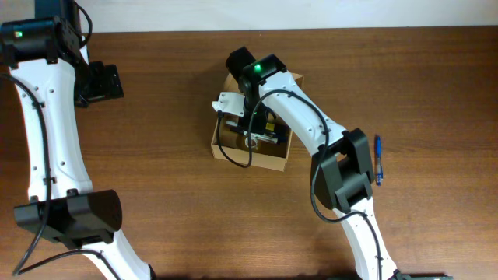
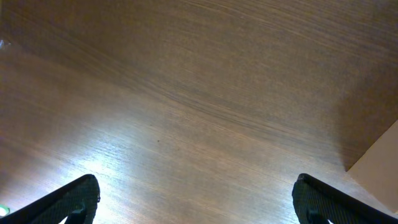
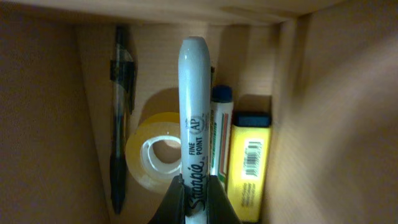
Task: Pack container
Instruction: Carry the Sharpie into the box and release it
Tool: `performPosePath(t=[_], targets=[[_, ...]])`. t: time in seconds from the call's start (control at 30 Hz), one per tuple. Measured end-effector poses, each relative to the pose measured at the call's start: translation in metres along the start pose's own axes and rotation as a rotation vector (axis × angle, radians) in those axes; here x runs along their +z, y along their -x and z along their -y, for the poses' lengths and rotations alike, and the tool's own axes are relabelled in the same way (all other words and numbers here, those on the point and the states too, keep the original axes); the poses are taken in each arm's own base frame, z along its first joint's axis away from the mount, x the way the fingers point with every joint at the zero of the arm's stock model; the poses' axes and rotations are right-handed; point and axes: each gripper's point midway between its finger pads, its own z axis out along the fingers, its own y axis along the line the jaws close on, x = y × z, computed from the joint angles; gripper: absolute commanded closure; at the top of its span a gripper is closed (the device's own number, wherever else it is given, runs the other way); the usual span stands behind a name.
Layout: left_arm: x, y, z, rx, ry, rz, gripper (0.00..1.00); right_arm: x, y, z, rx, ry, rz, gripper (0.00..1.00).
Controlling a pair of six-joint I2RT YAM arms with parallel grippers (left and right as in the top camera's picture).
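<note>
The tan cardboard container (image 1: 222,146) sits open at the table's middle, its flap lid (image 1: 289,81) folded back. My right gripper (image 3: 198,198) is inside it, shut on a grey Sharpie marker (image 3: 193,106) held above the contents. Inside lie a black pen (image 3: 119,118), a roll of yellow tape (image 3: 152,155), a green-labelled marker with a blue cap (image 3: 220,124) and a yellow highlighter (image 3: 249,162). My left gripper (image 2: 196,205) is open and empty over bare wood at the far left (image 1: 101,82).
A blue pen (image 1: 378,159) lies on the table right of the box, beside my right arm. The table's far edge runs along the top of the overhead view. A pale corner (image 2: 379,162) shows at the right of the left wrist view.
</note>
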Motion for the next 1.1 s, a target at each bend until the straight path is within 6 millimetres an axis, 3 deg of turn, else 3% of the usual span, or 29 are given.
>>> performPosePath(t=[0.1,0.13,0.17,0.2,0.23,0.53,0.63,0.73,0.77,0.8,0.9,0.97,1.0,1.03,1.1], targets=[[0.000,0.000,0.000,0.000,0.000,0.000,0.00,0.003,-0.001,0.000,0.005,0.004,-0.004,0.93],[0.000,0.000,0.000,0.000,0.000,0.000,0.00,0.003,0.000,0.000,0.010,0.002,-0.002,0.85],[0.000,0.000,0.000,0.000,0.000,0.000,0.00,0.003,0.000,0.001,0.016,0.001,0.000,0.67],[0.000,0.000,0.000,0.000,0.000,0.000,0.00,0.003,0.000,0.002,0.028,0.000,0.002,0.54],[0.000,0.000,0.000,0.000,0.000,0.000,0.00,0.002,-0.001,0.002,0.034,-0.001,0.002,0.50],[0.000,0.000,0.000,0.000,0.000,0.000,0.00,0.000,-0.012,0.001,0.104,0.002,-0.039,0.43],[0.000,0.000,0.000,0.000,0.000,0.000,0.00,-0.015,-0.014,0.006,0.131,-0.047,-0.045,0.40],[0.000,0.000,0.000,0.000,0.000,0.000,0.00,-0.060,-0.013,0.015,0.172,-0.160,-0.003,0.37],[0.000,0.000,0.000,0.000,0.000,0.000,0.00,-0.092,-0.012,0.021,0.204,-0.242,0.036,0.36],[0.000,0.000,0.000,0.000,0.000,0.000,0.00,-0.107,-0.012,0.023,0.219,-0.276,0.057,0.35],[0.000,0.000,0.000,0.000,0.000,0.000,0.00,-0.189,-0.021,0.028,0.317,-0.463,0.169,0.34],[0.000,0.000,0.000,0.000,0.000,0.000,0.00,-0.252,-0.040,0.027,0.404,-0.577,0.263,0.33],[0.000,0.000,0.000,0.000,0.000,0.000,0.00,-0.274,-0.051,0.028,0.449,-0.616,0.300,0.33],[0.000,0.000,0.000,0.000,0.000,0.000,0.00,-0.309,-0.075,0.031,0.525,-0.685,0.354,0.33],[0.000,0.000,0.000,0.000,0.000,0.000,0.00,-0.341,-0.111,0.036,0.631,-0.755,0.397,0.33]])
